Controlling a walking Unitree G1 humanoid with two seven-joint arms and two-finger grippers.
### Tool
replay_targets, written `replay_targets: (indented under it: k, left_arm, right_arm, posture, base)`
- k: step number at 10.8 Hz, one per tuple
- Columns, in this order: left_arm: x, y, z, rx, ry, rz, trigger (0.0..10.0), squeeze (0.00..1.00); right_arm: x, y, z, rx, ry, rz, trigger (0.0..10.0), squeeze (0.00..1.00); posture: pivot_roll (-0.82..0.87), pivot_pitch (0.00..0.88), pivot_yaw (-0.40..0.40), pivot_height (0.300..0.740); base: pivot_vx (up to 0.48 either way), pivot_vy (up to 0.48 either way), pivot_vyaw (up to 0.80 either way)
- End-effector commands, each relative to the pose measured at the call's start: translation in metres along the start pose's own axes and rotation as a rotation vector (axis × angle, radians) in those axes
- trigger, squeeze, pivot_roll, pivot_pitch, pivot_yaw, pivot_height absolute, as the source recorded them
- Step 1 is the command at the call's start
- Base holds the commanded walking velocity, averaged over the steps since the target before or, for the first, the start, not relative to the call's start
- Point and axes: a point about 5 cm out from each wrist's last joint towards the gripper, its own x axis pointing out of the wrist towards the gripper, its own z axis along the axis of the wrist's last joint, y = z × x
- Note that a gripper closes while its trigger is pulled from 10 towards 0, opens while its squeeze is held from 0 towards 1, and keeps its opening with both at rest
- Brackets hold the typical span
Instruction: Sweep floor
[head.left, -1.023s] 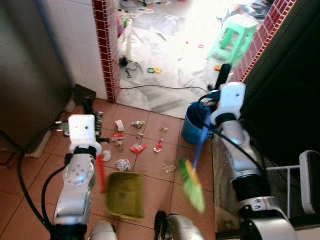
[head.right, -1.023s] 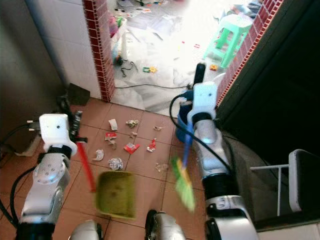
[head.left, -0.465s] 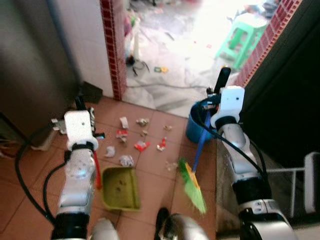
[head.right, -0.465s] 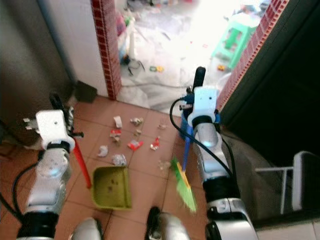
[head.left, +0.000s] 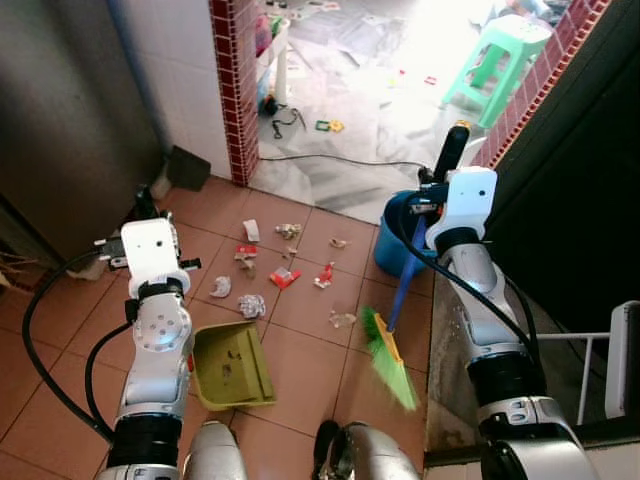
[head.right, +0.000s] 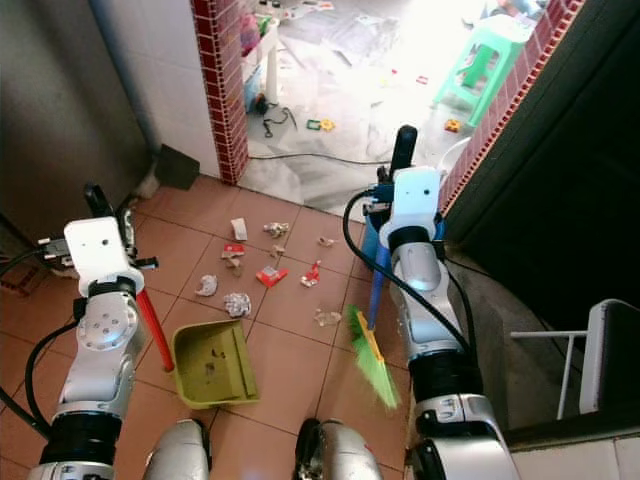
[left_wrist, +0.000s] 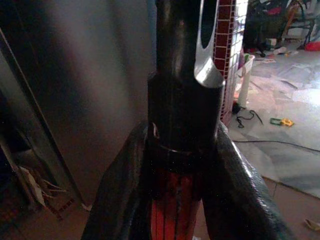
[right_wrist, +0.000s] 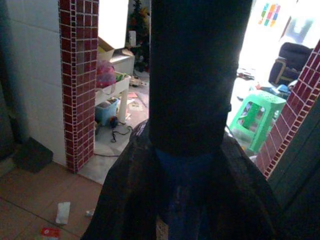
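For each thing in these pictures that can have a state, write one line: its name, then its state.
Left gripper: shut on dustpan handle.
Right gripper: shut on broom handle.
Dustpan: pan down on the tiles.
Broom: bristles down, tilted.
Litter: scattered, unswept.
Green stool: upright.

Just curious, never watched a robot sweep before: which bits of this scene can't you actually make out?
- Broom bristles: blurred, both eye views.
- Floor scraps: too small to identify.
- Blue bucket: contents hidden by the right arm.
- Dustpan handle's gripped part: hidden by the left gripper, left wrist view.
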Motion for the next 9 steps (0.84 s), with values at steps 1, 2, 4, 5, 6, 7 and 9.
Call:
replay_targets:
  k: [1, 2, 4, 5, 6, 7, 9]
  left_arm:
    - [0.002, -0.003, 0.008, -0.021, -0.036, -0.014, 10.0, 0.0]
    - [0.001, -0.002, 0.007, -0.024, -0.032, -0.019, 10.0, 0.0]
    - [0.002, -0.001, 0.005, -0.006, -0.03, -0.022, 10.0, 0.0]
    - [0.003, 0.001, 0.003, -0.007, -0.019, 0.022, 10.0, 0.0]
    - [0.003, 0.003, 0.0, 0.007, -0.012, 0.078, 10.0, 0.0]
    - [0.004, 0.004, -0.001, 0.027, -0.016, 0.109, 10.0, 0.0]
    - [0.006, 0.003, -0.006, -0.013, -0.032, 0.175, 10.0, 0.0]
  right_arm:
    - [0.005, -0.007, 0.012, -0.009, -0.059, -0.02, 10.0, 0.0]
    - [0.004, -0.007, 0.011, -0.008, -0.056, -0.028, 10.0, 0.0]
    - [0.005, -0.002, 0.017, -0.075, -0.105, -0.013, 10.0, 0.0]
    - [0.01, 0.001, 0.019, -0.056, -0.115, -0.015, 10.0, 0.0]
    - [0.016, 0.007, 0.023, -0.058, -0.142, -0.001, 10.0, 0.0]
    - [0.018, 0.01, 0.024, -0.064, -0.15, 0.01, 10.0, 0.0]
    - [0.027, 0.026, 0.025, -0.032, -0.15, 0.057, 10.0, 0.0]
  posture:
    - [0.04, 0.155, -0.101, 0.74]
    - [0.04, 0.155, -0.102, 0.74]
    - [0.04, 0.156, -0.102, 0.74]
    - [0.03, 0.164, -0.102, 0.74]
    - [0.03, 0.169, -0.103, 0.74]
    - [0.03, 0.17, -0.104, 0.74]
    - [0.04, 0.177, -0.113, 0.74]
  base:
    - [0.0, 0.0, 0.0]
    - [0.0, 0.0, 0.0]
    - [0.0, 0.0, 0.0]
    - [0.0, 0.0, 0.0]
    - [0.0, 0.0, 0.0]
    - [0.0, 0.0, 0.0]
    - [0.0, 0.0, 0.0]
